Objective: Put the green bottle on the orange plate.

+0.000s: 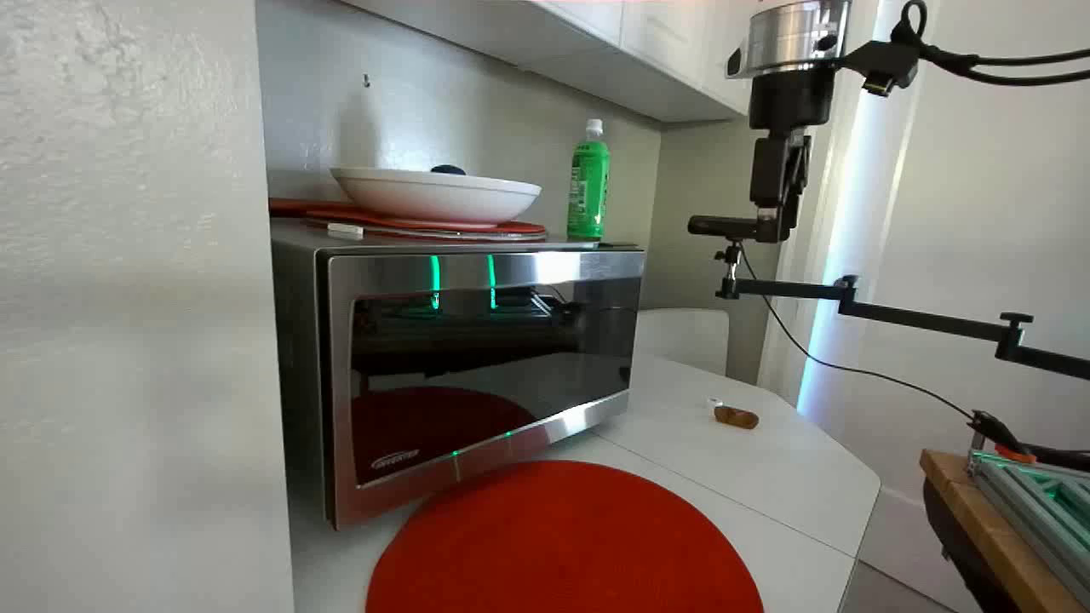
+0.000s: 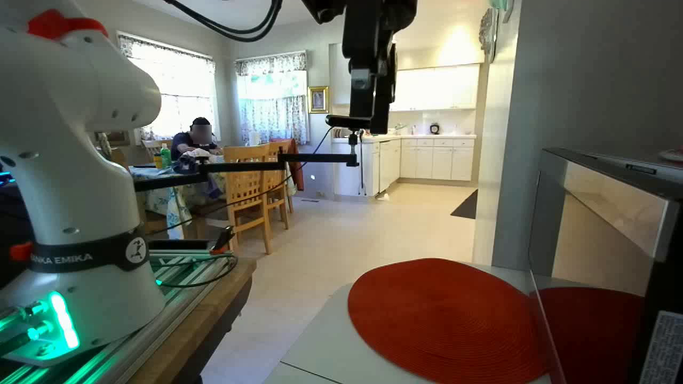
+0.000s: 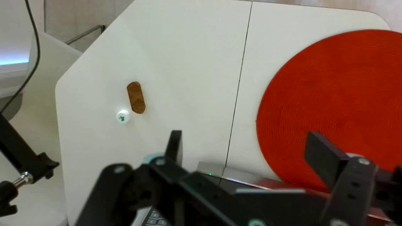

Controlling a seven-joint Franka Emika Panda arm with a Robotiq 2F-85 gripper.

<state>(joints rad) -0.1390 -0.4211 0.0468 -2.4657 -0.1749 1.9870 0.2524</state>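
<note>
The green bottle [image 1: 588, 191], with a white cap and a pale label, stands upright on the right end of the microwave's top. It is out of view in the wrist view and in an exterior view. The orange plate [image 1: 566, 545], a large flat red-orange disc, lies on the white table before the microwave door; it also shows in an exterior view [image 2: 448, 320] and in the wrist view [image 3: 329, 94]. My gripper [image 3: 244, 139] is open and empty, pointing down. In both exterior views the gripper [image 1: 779, 200] [image 2: 373, 114] hangs high above the table, apart from the bottle.
The microwave [image 1: 477, 268] carries a white bowl [image 1: 434, 196] on a thinner reddish plate [image 1: 524, 227]. Cabinets [image 1: 588, 60] hang above. A black jointed camera arm [image 1: 920, 319] reaches in near the gripper. A brown piece [image 3: 136, 98] and white cap [image 3: 122, 116] lie on the table.
</note>
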